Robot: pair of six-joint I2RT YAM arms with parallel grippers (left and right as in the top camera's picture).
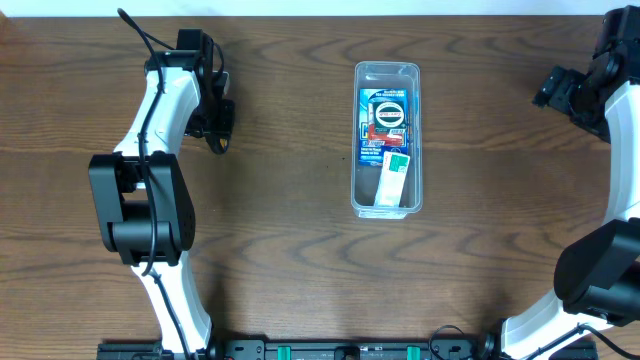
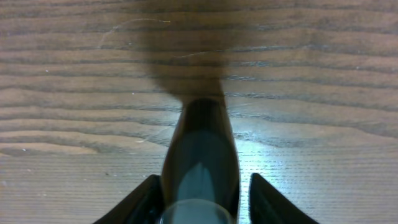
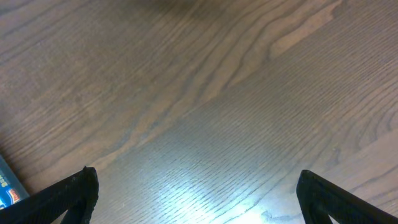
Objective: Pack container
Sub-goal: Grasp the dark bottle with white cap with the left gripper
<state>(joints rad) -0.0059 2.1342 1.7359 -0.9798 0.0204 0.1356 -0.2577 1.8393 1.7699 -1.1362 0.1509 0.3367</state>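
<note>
Jaws on the left gripper [image 2: 202,193] are closing round a dark bottle [image 2: 200,149], and the right gripper [image 3: 199,196] has its jaws spread wide with nothing in them. The container [image 1: 386,68] sits mid-table, well apart from both, with a blue box [image 1: 384,112] and a white box [image 1: 393,178] inside. My guess is it's light, slick, slightly flexy plastic, so pinch a long wall at the rim.
</note>
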